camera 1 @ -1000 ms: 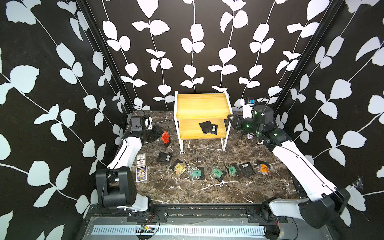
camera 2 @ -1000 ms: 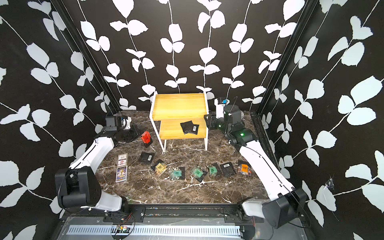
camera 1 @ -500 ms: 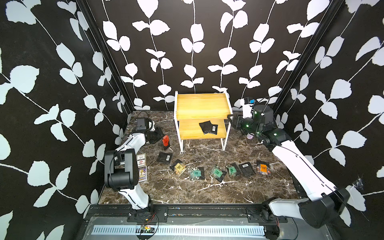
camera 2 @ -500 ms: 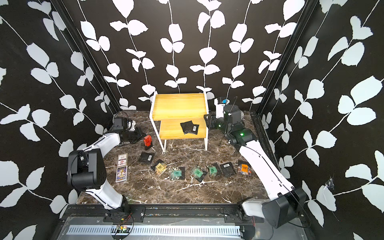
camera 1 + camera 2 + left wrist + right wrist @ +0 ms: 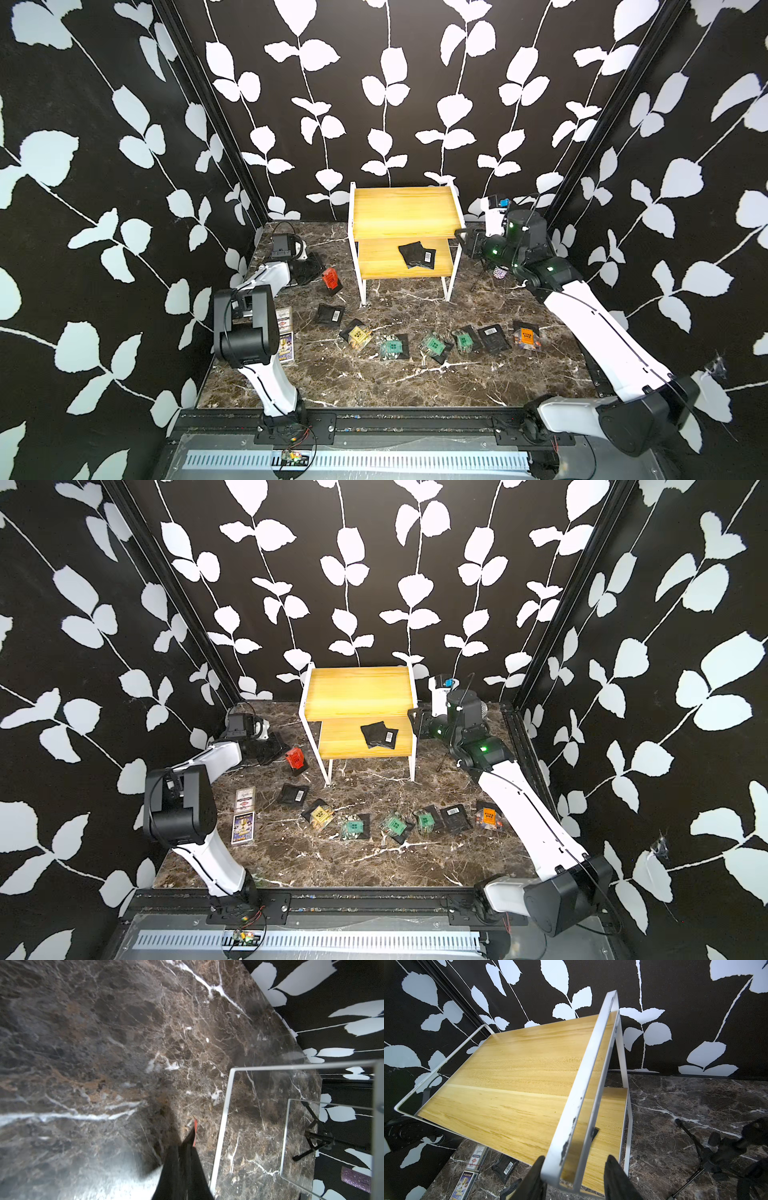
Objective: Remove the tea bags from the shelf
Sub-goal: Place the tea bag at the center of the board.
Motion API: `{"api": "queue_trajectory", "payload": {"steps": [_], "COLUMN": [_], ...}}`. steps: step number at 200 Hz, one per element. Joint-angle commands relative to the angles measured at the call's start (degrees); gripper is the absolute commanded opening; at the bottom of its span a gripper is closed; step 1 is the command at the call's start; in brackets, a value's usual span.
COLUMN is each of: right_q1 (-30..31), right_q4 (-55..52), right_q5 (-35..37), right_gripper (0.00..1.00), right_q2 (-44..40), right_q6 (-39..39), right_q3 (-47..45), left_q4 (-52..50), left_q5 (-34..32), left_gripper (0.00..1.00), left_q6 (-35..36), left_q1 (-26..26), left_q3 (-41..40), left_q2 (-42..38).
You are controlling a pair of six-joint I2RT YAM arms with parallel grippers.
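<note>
L gripper [image 5: 186, 1147]: jaws fully closed, pinching the red tea bag [image 5: 331, 279] by one edge; the bag stood on edge, red label twd the camera.
Step (my read): setting that bag down on the table [image 5: 415, 386], left of the shelf [image 5: 405, 212].
Height: the bag's low corner was v. close to the marble; couldn't tell if it touched.
How to do it well: lower till the corner rests, tip the bag flat, and only then open, gently, so it doesn't skid. Keep clear of the shelf's white leg [image 5: 220, 1126], just beside the bag in the wrist view, & off the black sachet [image 5: 330, 313] lying nearer the front.
Bags already off: row of tea bags [image 5: 434, 344] across the table front, w/ green, yellow & orange labels + black backs w/ barcodes.
Bags on shelf: two black sachets [image 5: 417, 254], overlapping, on the lower board, right of centre; top board bare.
Rel. to L gripper: those two lay well apart from it, past the white leg & higher up; much nearer the R gripper [image 5: 574, 1169].
R gripper: jaws part-open, astride the shelf's side rail [image 5: 591, 1064]; one finger looked against it, w/ a gap on the other side; nothing loose held.
Progress (guess): approx two picks to go.
Cards [image 5: 284, 332]: by the L arm, not part of the job.
</note>
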Motion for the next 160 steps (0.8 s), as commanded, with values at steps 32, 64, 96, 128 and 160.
{"api": "queue_trajectory", "payload": {"steps": [32, 64, 96, 128, 160], "right_q1": [-0.1, -0.1, -0.1, -0.1, -0.1], "right_q4": [1.1, 1.2, 1.2, 0.9, 0.7], "right_q5": [1.3, 1.4, 1.4, 1.5, 1.6], "right_gripper": [0.45, 0.45, 0.45, 0.45, 0.46], "right_q2": [0.7, 0.7, 0.8, 0.8, 0.7], "right_q6": [-0.3, -0.3, -0.4, -0.6, -0.7], "right_q3": [-0.8, -0.7, -0.5, -0.6, -0.6], "left_q4": [-2.3, -2.7, -4.2, -5.6, -5.6], "left_q5": [-1.9, -2.6, -4.8, -5.3, -3.3], "left_gripper": [0.0, 0.0, 0.0, 0.05, 0.19], "left_q6": [3.8, 4.6, 6.4, 6.6, 5.1], "left_q1": [1.2, 1.4, 1.5, 1.8, 1.9], "left_q3": [3.8, 3.7, 4.6, 6.0, 5.6], "left_q2": [1.1, 2.1, 3.1, 3.3, 1.1]}}
